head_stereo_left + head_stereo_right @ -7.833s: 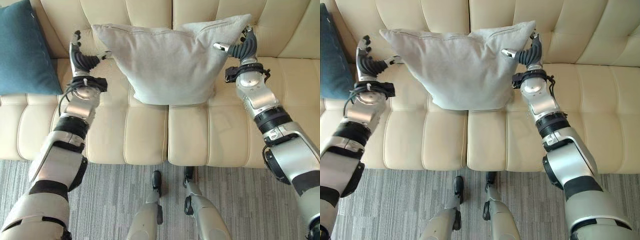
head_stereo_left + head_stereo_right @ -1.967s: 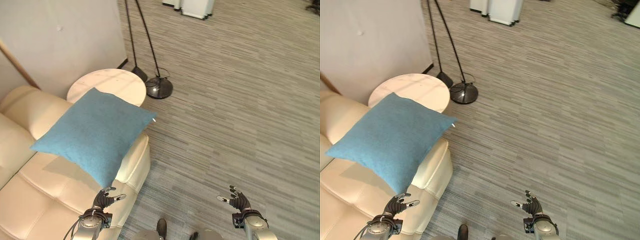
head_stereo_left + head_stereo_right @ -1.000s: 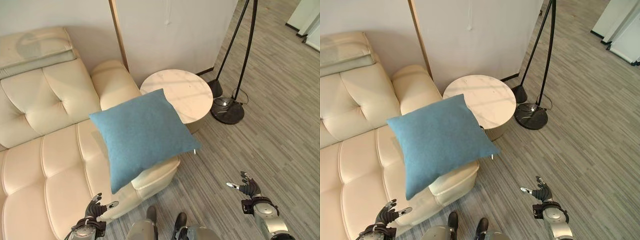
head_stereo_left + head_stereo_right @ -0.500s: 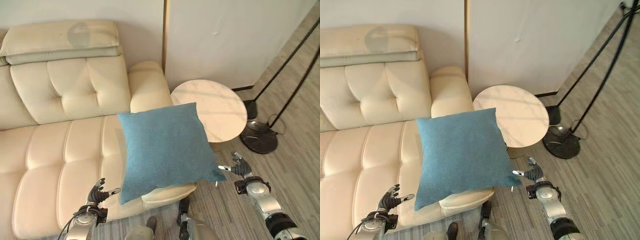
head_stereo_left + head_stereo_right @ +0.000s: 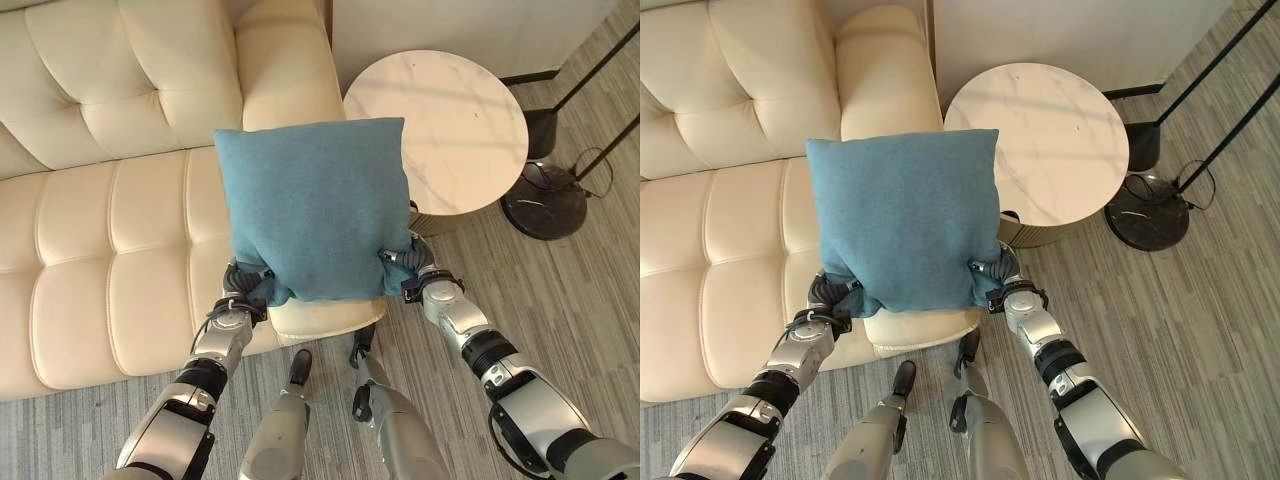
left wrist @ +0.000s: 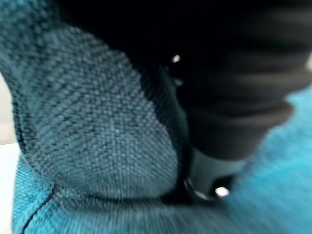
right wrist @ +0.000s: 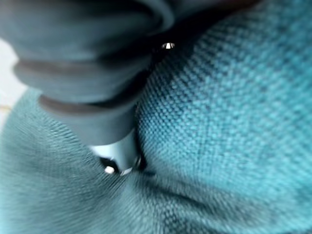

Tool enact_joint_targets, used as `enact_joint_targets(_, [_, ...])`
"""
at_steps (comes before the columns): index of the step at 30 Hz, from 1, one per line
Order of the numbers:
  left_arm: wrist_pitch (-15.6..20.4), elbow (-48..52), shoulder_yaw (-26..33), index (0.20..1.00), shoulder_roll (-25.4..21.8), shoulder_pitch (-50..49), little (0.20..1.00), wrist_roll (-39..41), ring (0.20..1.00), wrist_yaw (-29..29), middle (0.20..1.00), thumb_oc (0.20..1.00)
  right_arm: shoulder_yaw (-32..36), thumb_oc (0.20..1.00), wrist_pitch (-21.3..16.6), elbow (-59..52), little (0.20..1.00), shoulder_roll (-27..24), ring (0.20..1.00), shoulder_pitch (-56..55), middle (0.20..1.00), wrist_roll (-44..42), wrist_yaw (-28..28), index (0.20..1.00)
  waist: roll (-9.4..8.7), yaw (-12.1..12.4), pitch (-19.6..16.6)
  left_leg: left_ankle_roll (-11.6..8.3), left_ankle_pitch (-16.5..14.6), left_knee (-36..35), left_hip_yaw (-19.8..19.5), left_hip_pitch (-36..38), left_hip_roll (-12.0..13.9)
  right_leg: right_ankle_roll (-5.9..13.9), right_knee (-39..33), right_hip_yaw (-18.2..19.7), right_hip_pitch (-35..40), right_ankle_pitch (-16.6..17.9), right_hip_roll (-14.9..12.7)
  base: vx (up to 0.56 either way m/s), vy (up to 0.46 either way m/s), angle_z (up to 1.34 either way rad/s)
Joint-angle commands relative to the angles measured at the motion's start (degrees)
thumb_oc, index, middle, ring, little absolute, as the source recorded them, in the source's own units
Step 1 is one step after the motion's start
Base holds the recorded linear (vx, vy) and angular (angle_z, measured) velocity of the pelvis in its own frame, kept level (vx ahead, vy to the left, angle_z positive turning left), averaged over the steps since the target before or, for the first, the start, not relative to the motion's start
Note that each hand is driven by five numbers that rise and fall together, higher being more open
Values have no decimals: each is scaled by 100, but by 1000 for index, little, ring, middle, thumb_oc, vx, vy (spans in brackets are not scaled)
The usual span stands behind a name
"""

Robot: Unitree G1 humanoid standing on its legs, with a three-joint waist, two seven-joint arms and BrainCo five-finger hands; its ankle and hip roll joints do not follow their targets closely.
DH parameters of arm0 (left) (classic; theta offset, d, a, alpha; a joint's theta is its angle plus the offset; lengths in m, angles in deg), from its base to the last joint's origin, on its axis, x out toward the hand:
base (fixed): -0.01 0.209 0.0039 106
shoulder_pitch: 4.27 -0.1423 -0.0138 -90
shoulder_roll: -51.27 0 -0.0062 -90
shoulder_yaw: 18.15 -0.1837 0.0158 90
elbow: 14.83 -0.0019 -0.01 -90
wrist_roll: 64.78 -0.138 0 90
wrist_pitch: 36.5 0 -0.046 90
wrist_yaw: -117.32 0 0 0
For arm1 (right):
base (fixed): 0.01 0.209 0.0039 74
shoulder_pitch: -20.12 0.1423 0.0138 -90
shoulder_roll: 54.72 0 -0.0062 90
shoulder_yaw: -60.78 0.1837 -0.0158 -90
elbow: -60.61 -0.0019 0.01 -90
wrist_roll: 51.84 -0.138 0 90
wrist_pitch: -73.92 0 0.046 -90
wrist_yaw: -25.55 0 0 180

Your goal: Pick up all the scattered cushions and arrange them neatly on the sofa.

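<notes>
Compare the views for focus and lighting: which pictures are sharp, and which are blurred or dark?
Left eye and right eye views: sharp, evenly lit, blue cushion and round table clear. Left wrist view: close, weave sharp in places, dark cover blurred. Right wrist view: similar, soft at the edges.

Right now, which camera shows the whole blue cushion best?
The left eye view: the whole blue cushion shows above the sofa. The right eye view shows nearly the same. Both wrist views show only close-up blue fabric.
</notes>
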Motion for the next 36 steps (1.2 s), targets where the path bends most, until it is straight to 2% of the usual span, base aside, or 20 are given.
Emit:
enact_joint_targets(1, [597, 629, -381, 200, 537, 254, 200, -34, 200, -301, 200, 200, -446, 200, -333, -628, 200, 377, 200, -442, 200, -109, -330, 200, 116, -53, -387, -139, 362, -568, 156, 17, -307, 313, -145, 126, 817, -672, -48, 34, 87, 0])
enact_joint_targets(9, [540, 2749, 224, 200, 183, -1614, 200, -506, 200, -821, 200, 200, 290, 200, -543, -2984, 200, -356, 200, -2220, 200, 405, -981, 200, 170, -212, -765, 46, 2, -534, 351, 699, -306, 364, -104, 328, 1368, -763, -115, 68, 109, -12])
enact_joint_targets(12, [556, 3520, 713, 200, -8, -2356, 200, -609, 200, -1045, 200, 200, 701, 200, -660, -4037, 200, -492, 200, -2831, 200, 457, -1345, 200, 183, -261, -887, 160, -130, -420, 463, 845, -343, 453, 50, 459, 1421, -735, -157, -18, 136, -27])
enact_joint_targets(15, [611, 3859, 893, 200, -78, -2573, 200, -604, 200, -1096, 200, 200, 817, 200, -734, -4395, 200, -461, 200, -2993, 200, 349, -1486, 200, 219, -264, -879, 191, -114, -364, 518, 824, -316, 505, 374, 513, 1328, -748, -198, -110, 76, -31])
enact_joint_targets(16, [628, 3890, 935, 200, -102, -2610, 200, -582, 200, -1095, 200, 200, 846, 200, -773, -4489, 200, -444, 200, -3056, 200, 324, -1527, 200, 243, -267, -851, 199, -91, -306, 513, 784, -284, 540, 594, 584, 1261, -832, -194, -259, 57, -26])
enact_joint_targets(17, [682, 4054, 949, 200, -171, -2623, 200, -602, 200, -1130, 200, 200, 951, 200, -853, -4699, 200, -417, 200, -3176, 200, 243, -1572, 200, 311, -281, -856, 213, 22, -207, 436, 641, -263, 495, 1142, 861, 1269, -1144, -41, -227, 38, -18])
enact_joint_targets(18, [695, 4104, 938, 200, -187, -2659, 200, -650, 200, -1160, 200, 200, 968, 200, -869, -4759, 200, -412, 200, -3223, 200, 216, -1611, 200, 335, -274, -897, 202, 61, -185, 384, 596, -271, 435, 1377, 943, 1318, -1316, 14, -214, 12, 7])
enact_joint_targets(20, [734, 4202, 948, 200, -271, -2763, 200, -782, 200, -1226, 200, 200, 985, 200, -923, -4758, 200, -378, 200, -3286, 200, 92, -1666, 200, 373, -222, -1023, 157, 171, -211, 201, 514, -298, 348, 1814, 1143, 1507, -1511, 145, -88, -59, 59])
enact_joint_targets(21, [746, 4214, 964, 200, -279, -2815, 200, -831, 200, -1225, 200, 200, 986, 200, -954, -4728, 200, -377, 200, -3277, 200, 119, -1630, 200, 381, -153, -1115, 118, 259, -218, 131, 411, -320, 321, 1756, 1242, 1677, -1537, 221, -51, -87, 93])
enact_joint_targets(22, [777, 4300, 1005, 200, -248, -2904, 200, -763, 200, -1231, 200, 200, 994, 200, -928, -4792, 200, -367, 200, -3267, 200, 157, -1644, 200, 375, -87, -1129, 56, 338, -269, 52, 437, -351, 218, 1553, 1196, 1831, -1731, 255, -106, -159, 79])
enact_joint_targets(23, [812, 4345, 1102, 200, -262, -2927, 200, -748, 200, -1228, 200, 200, 996, 200, -983, -4716, 200, -339, 200, -3198, 200, 25, -1614, 200, 343, 67, -1198, -93, 533, -349, -60, 316, -452, 107, 966, 1117, 2102, -1906, 306, -164, -179, 52])
enact_joint_targets(24, [831, 4363, 1096, 200, -211, -2907, 200, -661, 200, -1212, 200, 200, 1017, 200, -1001, -4736, 200, -381, 200, -3132, 200, 30, -1554, 200, 370, 92, -1154, -205, 650, -352, -110, 170, -488, 56, 793, 1091, 2091, -1903, 364, -163, -156, 51])
enact_joint_targets(25, [828, 4366, 1097, 200, -208, -2905, 200, -660, 200, -1211, 200, 200, 1017, 200, -1004, -4731, 200, -383, 200, -3126, 200, 29, -1554, 200, 376, 72, -1165, -208, 653, -346, -131, 149, -491, 54, 780, 1070, 2084, -1897, 365, -272, -98, 99])
enact_joint_targets(26, [837, 4326, 1018, 200, -115, -2841, 200, -495, 200, -1244, 200, 200, 1073, 200, -1000, -4705, 200, -461, 200, -3045, 200, 79, -1435, 200, 447, 96, -1069, -326, 698, -216, 126, -172, -548, 8, 513, 971, 2034, -1838, 358, -179, -38, 125])
enact_joint_targets(27, [836, 4326, 1018, 200, -113, -2839, 200, -495, 200, -1245, 200, 200, 1073, 200, -1003, -4700, 200, -464, 200, -3040, 200, 78, -1435, 200, 451, 79, -1079, -327, 683, -184, 112, -199, -554, 8, 506, 954, 2028, -1838, 357, -262, -28, 109])
enact_joint_targets(29, [805, 4257, 862, 200, -7, -2746, 200, -408, 200, -1356, 200, 200, 1137, 200, -972, -4678, 200, -548, 200, -3013, 200, 134, -1328, 200, 474, -66, -1028, -166, 427, 107, 997, -247, -342, 67, 378, 579, 1975, -1711, 158, -145, 27, 97])
enact_joint_targets(31, [806, 4255, 862, 200, -5, -2741, 200, -407, 200, -1357, 200, 200, 1139, 200, -971, -4677, 200, -550, 200, -3010, 200, 134, -1327, 200, 483, -63, -1040, -166, 434, 117, 998, -275, -331, 65, 366, 579, 1956, -1688, 168, -81, 31, 124])
enact_joint_targets(32, [812, 4254, 740, 200, 1, -2742, 200, -333, 200, -1494, 200, 200, 1131, 200, -971, -4648, 200, -529, 200, -3074, 200, 26, -1386, 200, 378, -201, -1059, -88, 6, 441, 1273, -43, -154, 132, 282, 223, 1971, -1521, -133, -112, 70, 60])
enact_joint_targets(35, [797, 4252, 675, 200, -3, -2684, 200, -325, 200, -1526, 200, 200, 1178, 200, -960, -4634, 200, -543, 200, -3194, 200, 32, -1419, 200, 319, -347, -1115, -112, -191, 555, 1435, 221, 120, 143, 246, -141, 2014, -1462, -333, -44, 110, 82])
enact_joint_targets(36, [779, 4202, 611, 200, 1, -2685, 200, -327, 200, -1524, 200, 200, 1252, 200, -957, -4612, 200, -503, 200, -3243, 200, 22, -1413, 200, 358, -396, -1222, -165, -134, 202, 1500, 429, 247, 184, 194, -387, 2097, -1470, -381, 85, 183, 129])
